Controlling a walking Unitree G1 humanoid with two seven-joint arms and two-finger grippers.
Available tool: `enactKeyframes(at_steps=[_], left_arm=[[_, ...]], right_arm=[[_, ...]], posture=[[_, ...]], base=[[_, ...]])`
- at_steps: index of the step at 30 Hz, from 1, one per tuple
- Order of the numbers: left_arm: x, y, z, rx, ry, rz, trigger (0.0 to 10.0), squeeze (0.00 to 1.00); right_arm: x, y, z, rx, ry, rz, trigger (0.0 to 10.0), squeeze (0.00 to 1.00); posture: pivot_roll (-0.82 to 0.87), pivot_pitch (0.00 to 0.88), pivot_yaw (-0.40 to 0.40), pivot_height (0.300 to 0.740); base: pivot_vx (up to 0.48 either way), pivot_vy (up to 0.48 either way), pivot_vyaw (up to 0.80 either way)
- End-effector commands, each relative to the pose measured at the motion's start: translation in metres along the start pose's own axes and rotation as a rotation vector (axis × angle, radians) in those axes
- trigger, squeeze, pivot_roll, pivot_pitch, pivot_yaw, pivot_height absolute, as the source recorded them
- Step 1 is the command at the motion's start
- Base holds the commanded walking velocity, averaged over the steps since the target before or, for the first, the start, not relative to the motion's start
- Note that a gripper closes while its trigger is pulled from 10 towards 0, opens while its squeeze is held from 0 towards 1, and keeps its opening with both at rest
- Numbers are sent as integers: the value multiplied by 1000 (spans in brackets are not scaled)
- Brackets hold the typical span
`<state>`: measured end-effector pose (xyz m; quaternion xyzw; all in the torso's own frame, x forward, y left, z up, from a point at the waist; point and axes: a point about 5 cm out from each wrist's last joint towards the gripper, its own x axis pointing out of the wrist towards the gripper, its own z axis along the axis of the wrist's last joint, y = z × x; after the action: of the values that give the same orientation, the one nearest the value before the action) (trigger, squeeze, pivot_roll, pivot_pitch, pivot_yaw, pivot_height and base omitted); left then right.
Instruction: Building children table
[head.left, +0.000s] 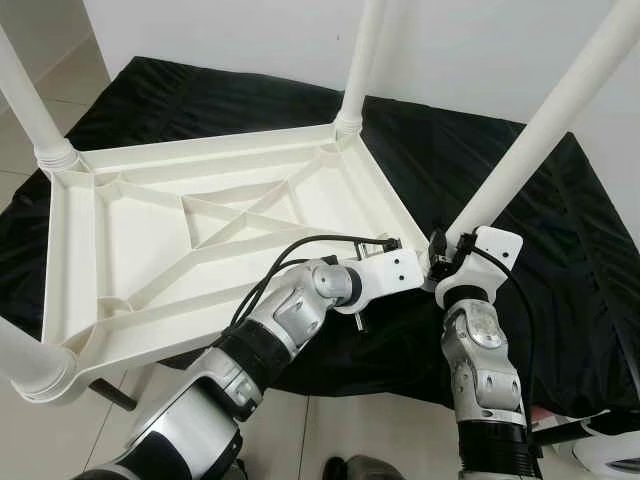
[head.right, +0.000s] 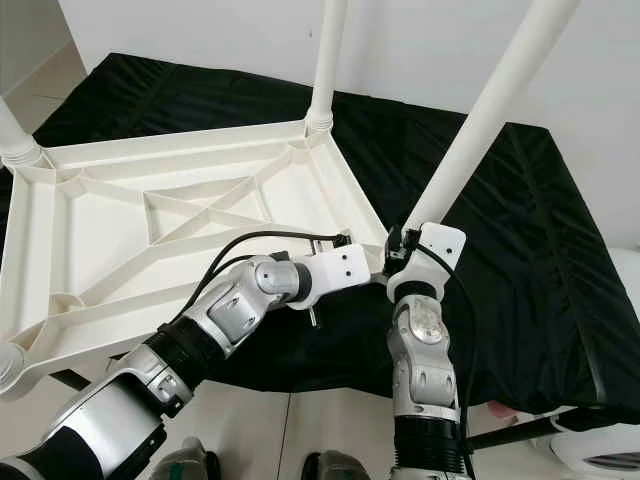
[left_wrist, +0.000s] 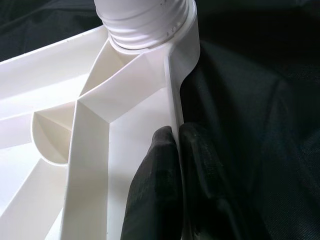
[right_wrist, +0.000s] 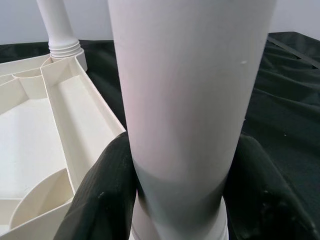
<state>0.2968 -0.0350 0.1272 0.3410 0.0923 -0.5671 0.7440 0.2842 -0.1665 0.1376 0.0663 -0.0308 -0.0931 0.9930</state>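
Both silver arms reach forward over a black cloth (head.left: 560, 260) where the white tabletop (head.left: 150, 240) lies upside down (ribbed underside up). Its near-right leg (head.left: 540, 130) stands at the corner, clasped low down by the right gripper (right_wrist: 180, 200). Beside that corner, the left gripper (left_wrist: 177, 165) pinches the tabletop's rim.

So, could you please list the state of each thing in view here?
Tabletop: upside down on the black cloth.
Near right leg: standing in its corner, gripped.
Right gripper: shut on that leg.
Left gripper: jaws pinching the tabletop's rim.
Other legs: upright in their corners.
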Motion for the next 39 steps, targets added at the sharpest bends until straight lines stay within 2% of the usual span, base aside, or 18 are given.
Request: enactKeyframes(at_steps=[1,4,5,6,7,14,18,19,20,22,24,26,31,37,39], left_arm=[[11,-22,-7,12,49,-129,10000,0],[11,-22,-7,14,50,-129,10000,0],[11,-23,-7,15,48,-130,10000,0],[11,-23,-7,15,48,-130,10000,0],[12,-23,-6,17,46,-133,10000,0],[12,-24,-6,14,47,-131,10000,0],[13,-24,-6,11,46,-129,10000,0],[13,-24,-6,11,47,-128,10000,0],[13,-24,-6,11,47,-128,10000,0],[13,-24,-6,11,47,-128,10000,0],[13,-24,-6,10,46,-128,10000,0],[13,-24,-6,10,46,-128,10000,0],[13,-24,-6,14,47,-131,10000,0],[13,-24,-6,16,47,-131,10000,0],[13,-22,-5,18,47,-128,10000,0]], right_arm=[[-1,9,4,42,-6,22,10000,0],[-1,9,4,43,-6,21,10000,0],[-2,9,5,48,-6,23,10000,918],[-2,9,5,48,-6,23,10000,918],[-3,11,6,45,-11,39,10000,1000],[-4,11,12,49,-52,134,10000,1000],[-3,4,14,27,-66,183,10000,1000],[-2,-3,12,-12,-66,235,10000,980],[-2,-6,10,-20,-53,272,10000,0],[-2,-6,10,-20,-53,272,10000,0],[-1,-17,8,-79,-54,374,10000,0],[-1,-17,8,-79,-54,374,10000,0],[6,-44,4,-197,-19,609,10000,0],[10,-49,4,-203,-6,640,10000,0],[20,-57,4,-215,14,661,10000,0]], posture=[[-25,26,-63,740],[-25,26,-63,740],[-25,25,-65,740],[-25,25,-65,740],[-25,20,-70,740],[-22,15,-77,740],[-21,14,-79,740],[-21,10,-82,740],[-20,9,-81,740],[-20,9,-81,740],[-21,7,-82,740],[-21,7,-82,740],[-24,5,-74,740],[-23,0,-72,740],[-21,0,-72,740]], base=[[0,0,0],[0,0,0],[0,0,0],[0,0,0],[0,0,0],[0,0,0],[0,0,0],[0,0,0],[0,0,0],[0,0,0],[0,0,0],[0,0,0],[0,0,0],[0,0,0],[0,0,0]])
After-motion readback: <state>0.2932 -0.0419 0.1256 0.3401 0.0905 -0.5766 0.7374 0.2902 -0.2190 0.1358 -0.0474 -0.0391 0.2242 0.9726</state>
